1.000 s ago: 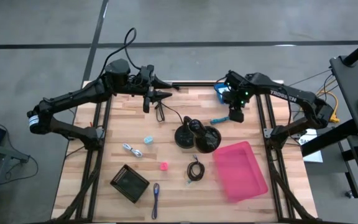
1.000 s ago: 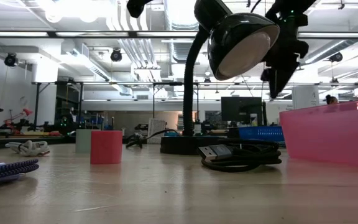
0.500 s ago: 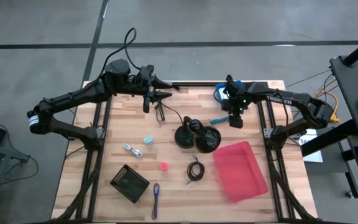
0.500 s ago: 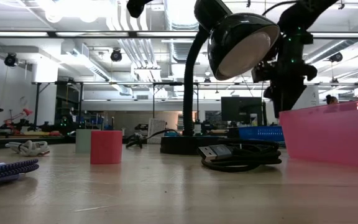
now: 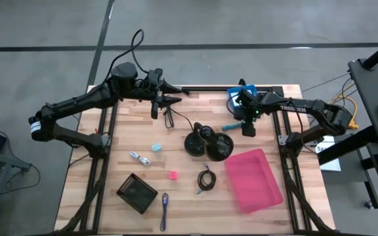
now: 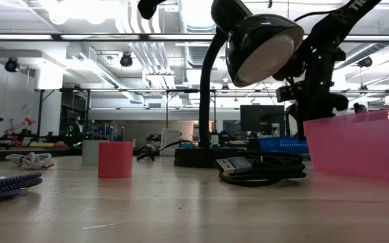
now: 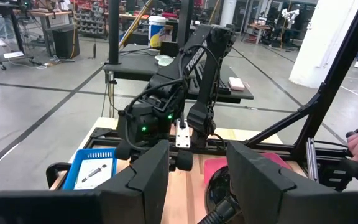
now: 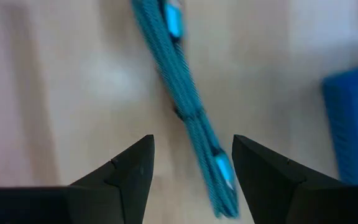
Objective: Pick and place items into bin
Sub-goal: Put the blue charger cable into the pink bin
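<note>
- the right gripper (image 5: 249, 129) was held just above the teal cable (image 5: 231, 126), near the table's (image 5: 110, 190) far right edge; its jaws were spread wide and empty, with the cable (image 8: 185, 99) seen lying slantwise between the fingers (image 8: 126, 174).
- the teal cable was judged light, flexible and braided, likely to bend or slip; the middle of the bundle, taken across its width, was thought the surest hold.
- the pink bin (image 5: 253, 179) stood near the right edge, a little nearer the front than the teal cable, with nothing visible inside.
- the lamp (image 5: 207, 142) stood at the table's middle, close beside the teal cable, and could be knocked on the way.
- the left gripper (image 5: 170, 100) waited over the far edge, its fingers (image 7: 146, 177) partly spread and holding nothing.
- the black cable (image 5: 206, 178), pink cube (image 5: 173, 175), blue cube (image 5: 156, 148), white cable (image 5: 140, 158) and dark blue cable were left on the table, towards the front.
</note>
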Robot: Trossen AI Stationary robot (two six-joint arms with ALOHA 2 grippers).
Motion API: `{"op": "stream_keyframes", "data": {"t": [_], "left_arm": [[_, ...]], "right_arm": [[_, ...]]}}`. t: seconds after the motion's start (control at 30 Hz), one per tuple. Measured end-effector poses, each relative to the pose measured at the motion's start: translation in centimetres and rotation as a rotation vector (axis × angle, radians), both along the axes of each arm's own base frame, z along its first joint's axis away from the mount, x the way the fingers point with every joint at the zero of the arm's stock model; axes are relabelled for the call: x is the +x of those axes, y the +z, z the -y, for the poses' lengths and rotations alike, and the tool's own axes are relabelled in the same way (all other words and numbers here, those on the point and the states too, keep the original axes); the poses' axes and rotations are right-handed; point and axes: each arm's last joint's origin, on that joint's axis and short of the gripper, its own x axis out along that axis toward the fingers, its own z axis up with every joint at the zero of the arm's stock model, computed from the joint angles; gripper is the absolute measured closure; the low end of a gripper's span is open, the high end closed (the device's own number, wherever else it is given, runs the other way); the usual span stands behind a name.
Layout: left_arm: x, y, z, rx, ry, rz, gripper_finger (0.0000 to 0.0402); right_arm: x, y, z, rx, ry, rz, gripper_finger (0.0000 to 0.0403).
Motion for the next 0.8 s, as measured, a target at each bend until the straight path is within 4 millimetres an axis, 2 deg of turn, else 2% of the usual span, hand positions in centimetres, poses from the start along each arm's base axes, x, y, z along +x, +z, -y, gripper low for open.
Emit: {"op": "stream_keyframes", "data": {"t": [0.27,0.6,0.8], "left_arm": [[0.0,0.0,0.0,0.0,0.0,0.0,0.0255],[0.0,0.0,0.0,0.0,0.0,0.0,0.0255],[0.0,0.0,0.0,-0.001,0.001,0.0,0.0255]], "right_arm": [[0.0,-0.3,0.1,-0.031,0.018,-0.031,0.0202],[0.4,-3.0,0.4,0.045,-0.036,-0.123,0.0202],[0.8,-4.0,0.7,0.064,-0.077,-0.129,0.0202]]}}
